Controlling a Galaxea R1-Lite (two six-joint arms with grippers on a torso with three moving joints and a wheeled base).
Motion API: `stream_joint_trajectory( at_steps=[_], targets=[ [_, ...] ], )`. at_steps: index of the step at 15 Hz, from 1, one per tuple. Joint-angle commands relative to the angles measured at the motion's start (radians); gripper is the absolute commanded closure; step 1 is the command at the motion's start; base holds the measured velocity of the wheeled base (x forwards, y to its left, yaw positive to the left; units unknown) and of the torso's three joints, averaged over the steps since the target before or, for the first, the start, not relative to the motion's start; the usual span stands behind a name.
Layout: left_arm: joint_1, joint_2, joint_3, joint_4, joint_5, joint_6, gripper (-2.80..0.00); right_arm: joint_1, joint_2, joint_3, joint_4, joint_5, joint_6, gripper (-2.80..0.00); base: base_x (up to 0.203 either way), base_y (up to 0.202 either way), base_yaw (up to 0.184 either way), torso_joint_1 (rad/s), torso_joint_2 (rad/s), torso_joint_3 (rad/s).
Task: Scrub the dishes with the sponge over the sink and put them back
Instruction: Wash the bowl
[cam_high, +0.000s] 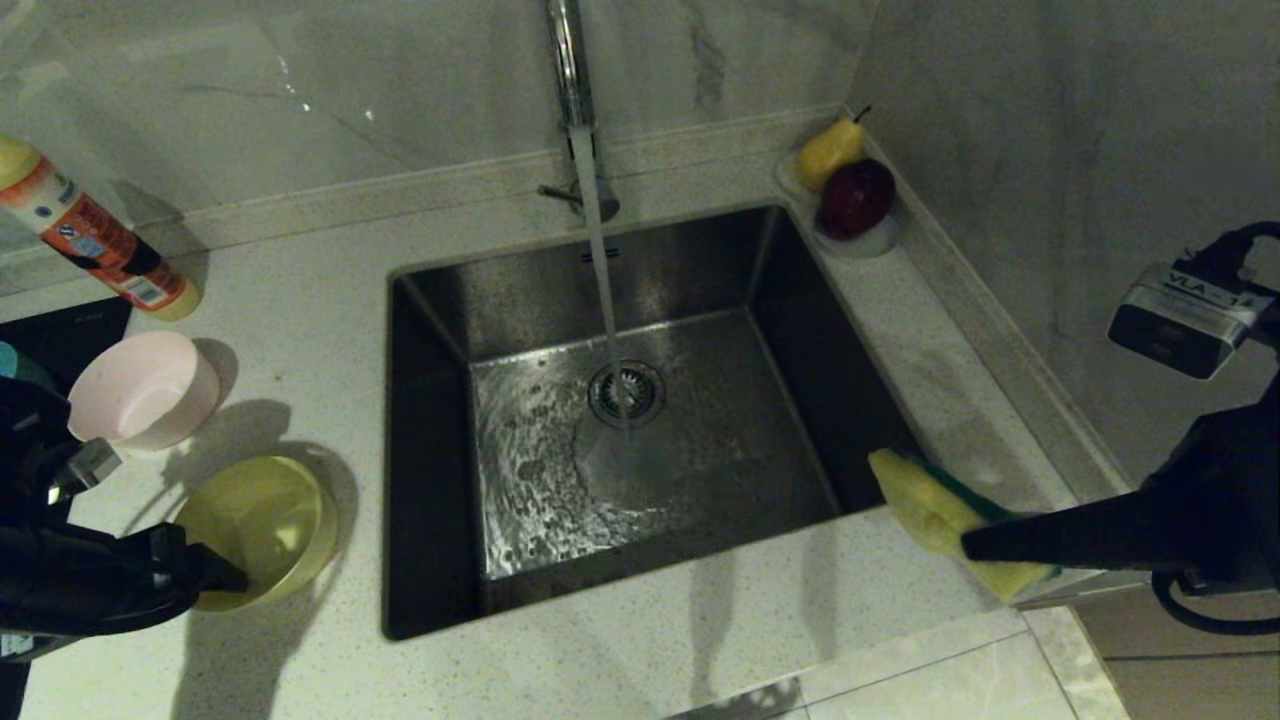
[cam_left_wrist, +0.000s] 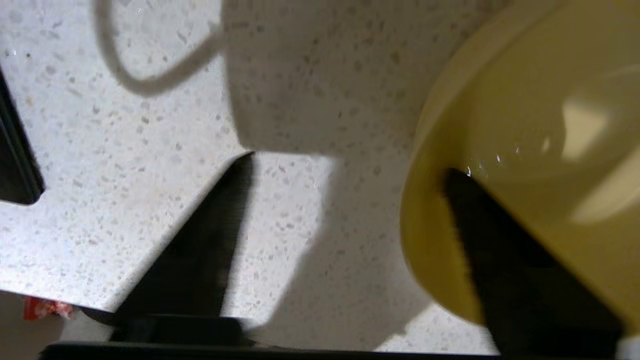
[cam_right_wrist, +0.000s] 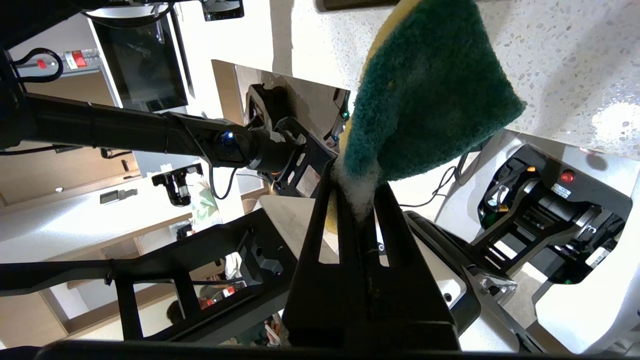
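Observation:
The yellow bowl (cam_high: 265, 525) stands on the counter left of the sink (cam_high: 820, 400), and the pale pink bowl (cam_high: 145, 390) sits just behind it. A teal sliver (cam_high: 18, 366) shows at the far left edge behind my left arm. My left gripper (cam_high: 225, 577) is open and straddles the yellow bowl's near rim. In the left wrist view one finger (cam_left_wrist: 500, 260) is inside the yellow bowl (cam_left_wrist: 540, 125) and the other (cam_left_wrist: 215, 240) is outside over the counter, with a gap to the wall. My right gripper (cam_high: 968, 545) hovers at the sink's front right corner, shut on the sponge (cam_high: 925, 500). The sponge's (cam_right_wrist: 430, 90) green face shows in the right wrist view, beyond that gripper (cam_right_wrist: 357, 192).
Water runs from the tap (cam_high: 570, 70) onto the drain strainer (cam_high: 627, 392). A dish soap bottle (cam_high: 95, 240) stands at the back left. A white dish holding a pear and a red apple (cam_high: 855, 200) sits in the back right corner. A black hob (cam_high: 60, 335) borders the left.

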Motion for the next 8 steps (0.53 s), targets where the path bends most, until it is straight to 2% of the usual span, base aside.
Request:
stream_joint_trajectory(
  at_steps=[1, 3, 8],
  targets=[
    [0.000, 0.023, 0.002, -0.031, 0.002, -0.010, 0.00, -0.001, 0.002, 0.000, 0.000, 0.004, 0.001, 0.00, 0.000, 0.000, 0.000, 0.000, 0.00, 0.000],
    [0.000, 0.029, -0.004, -0.067, 0.015, -0.029, 0.00, -0.007, 0.008, 0.001, 0.000, 0.004, 0.000, 0.00, 0.000, 0.000, 0.000, 0.000, 0.00, 0.000],
    [0.000, 0.038, -0.010, -0.070, 0.020, -0.033, 0.00, -0.008, 0.010, 0.000, 0.000, 0.004, -0.002, 0.00, 0.000, 0.000, 0.000, 0.000, 0.00, 0.000]
  ],
)
